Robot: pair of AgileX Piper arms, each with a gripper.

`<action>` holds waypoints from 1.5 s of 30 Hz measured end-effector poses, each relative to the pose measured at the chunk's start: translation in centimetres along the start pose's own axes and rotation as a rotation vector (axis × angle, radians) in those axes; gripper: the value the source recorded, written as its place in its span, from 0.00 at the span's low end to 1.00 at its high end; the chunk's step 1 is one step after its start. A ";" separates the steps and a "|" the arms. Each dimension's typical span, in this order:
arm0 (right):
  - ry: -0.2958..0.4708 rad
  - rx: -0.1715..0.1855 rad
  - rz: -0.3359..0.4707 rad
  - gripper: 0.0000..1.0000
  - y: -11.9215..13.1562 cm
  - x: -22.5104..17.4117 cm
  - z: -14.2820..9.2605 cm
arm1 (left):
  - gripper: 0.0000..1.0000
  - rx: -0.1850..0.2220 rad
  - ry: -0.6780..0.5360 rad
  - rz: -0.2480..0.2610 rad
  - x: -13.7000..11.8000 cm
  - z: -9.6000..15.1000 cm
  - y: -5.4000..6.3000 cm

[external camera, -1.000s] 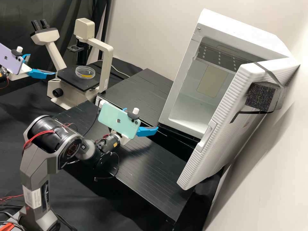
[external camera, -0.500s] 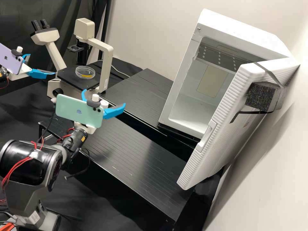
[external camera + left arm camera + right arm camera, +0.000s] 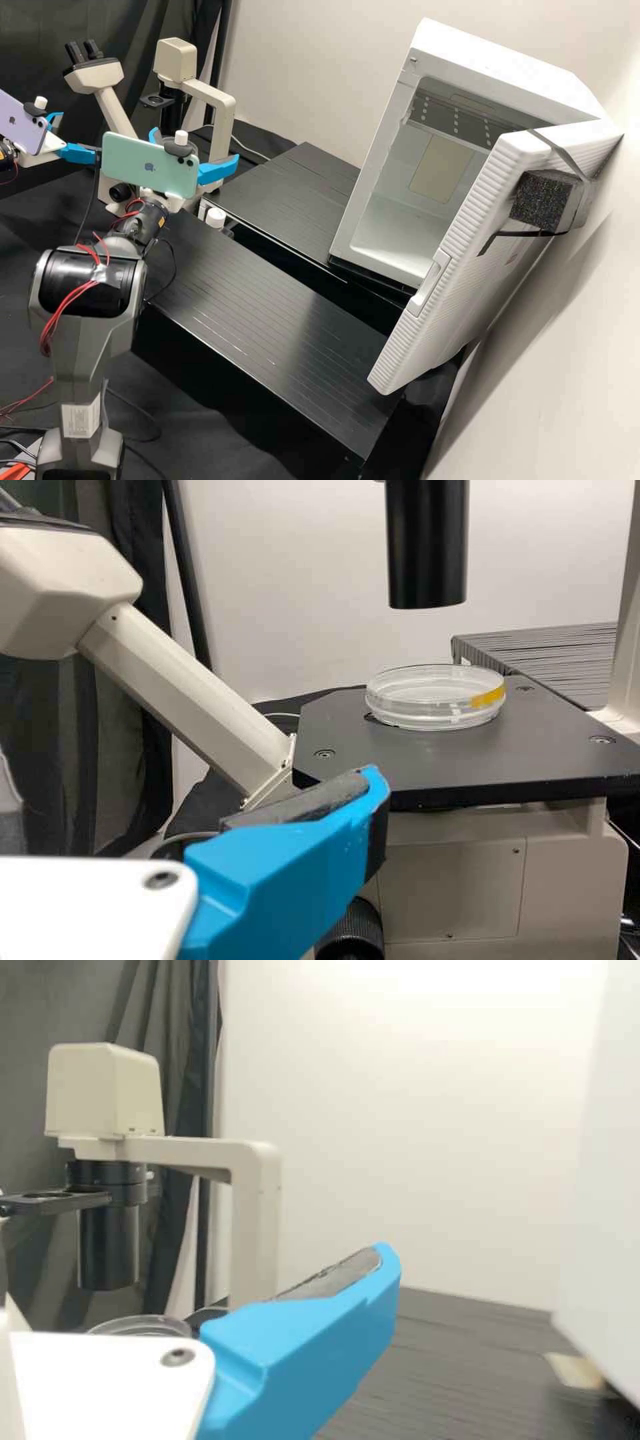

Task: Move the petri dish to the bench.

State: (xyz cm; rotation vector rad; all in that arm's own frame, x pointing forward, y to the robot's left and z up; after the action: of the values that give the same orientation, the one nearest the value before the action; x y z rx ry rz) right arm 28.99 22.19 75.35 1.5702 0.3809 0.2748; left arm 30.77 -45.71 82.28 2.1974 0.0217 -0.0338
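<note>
Up close, the right gripper has its two blue fingers wide apart. A bit farther, the left gripper has its fingers apart too. Past them, the clear, round petri dish sits flat on the black plate of the microscope.

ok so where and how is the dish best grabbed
The dish is probably best pinched across its round side wall, coming in level from the arms' side: it lies flat on the stage, and the black tube above leaves less room from the top.
</note>
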 end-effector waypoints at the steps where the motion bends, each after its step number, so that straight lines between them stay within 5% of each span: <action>1: 0.000 0.004 -0.015 1.00 -0.4 0.6 -0.2 | 1.00 0.000 0.000 0.000 0.0 0.0 0.0; 7: -0.013 0.037 -0.102 1.00 -3.3 4.9 -1.3 | 1.00 0.000 0.000 0.000 0.0 0.0 0.0; 17: -0.049 -0.028 -0.202 1.00 -7.5 9.1 -2.1 | 1.00 0.000 0.000 0.000 0.0 0.0 0.0; 26: -0.055 -0.033 -0.245 1.00 -10.8 10.4 -1.9 | 1.00 0.000 0.000 0.000 0.0 0.0 0.0; 34: -0.146 0.093 -0.206 1.00 -13.1 10.2 -0.2 | 1.00 0.000 0.000 0.000 0.0 0.0 0.0; 45: -0.142 0.121 -0.176 1.00 -14.1 11.5 -0.3 | 1.00 0.000 0.000 0.000 0.0 0.0 0.0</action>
State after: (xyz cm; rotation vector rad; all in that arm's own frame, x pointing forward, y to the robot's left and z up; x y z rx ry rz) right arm 38.37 27.32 60.61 1.6519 0.4275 0.0041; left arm 30.77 -45.71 82.28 2.1974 0.0217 -0.0338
